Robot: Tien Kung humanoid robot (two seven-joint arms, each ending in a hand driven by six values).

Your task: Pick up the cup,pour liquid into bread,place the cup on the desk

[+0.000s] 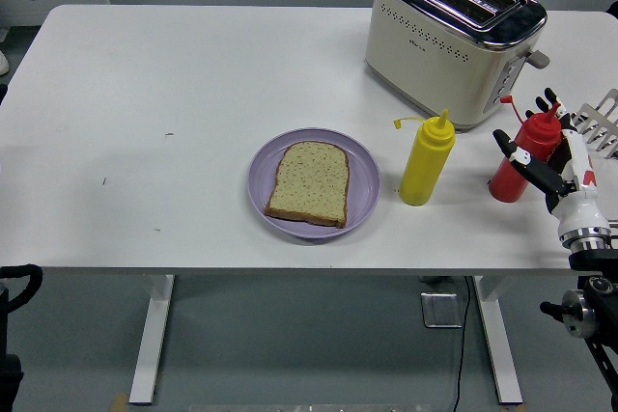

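Observation:
No cup shows; a red squeeze bottle (506,181) and a yellow squeeze bottle (426,163) stand upright at the right of the white table (174,74). A slice of bread (309,182) lies on a purple plate (261,178) at the middle front. My right hand (530,138) comes in from the lower right. Its fingers (548,99) are spread beside the red bottle's neck and the thumb crosses in front of the bottle. It is open and not closed on it. My left hand is out of view.
A cream and chrome toaster (449,36) stands behind the bottles at the back right. A black part of my left arm (19,282) rests below the table's near edge at the lower left. Table legs show under the table.

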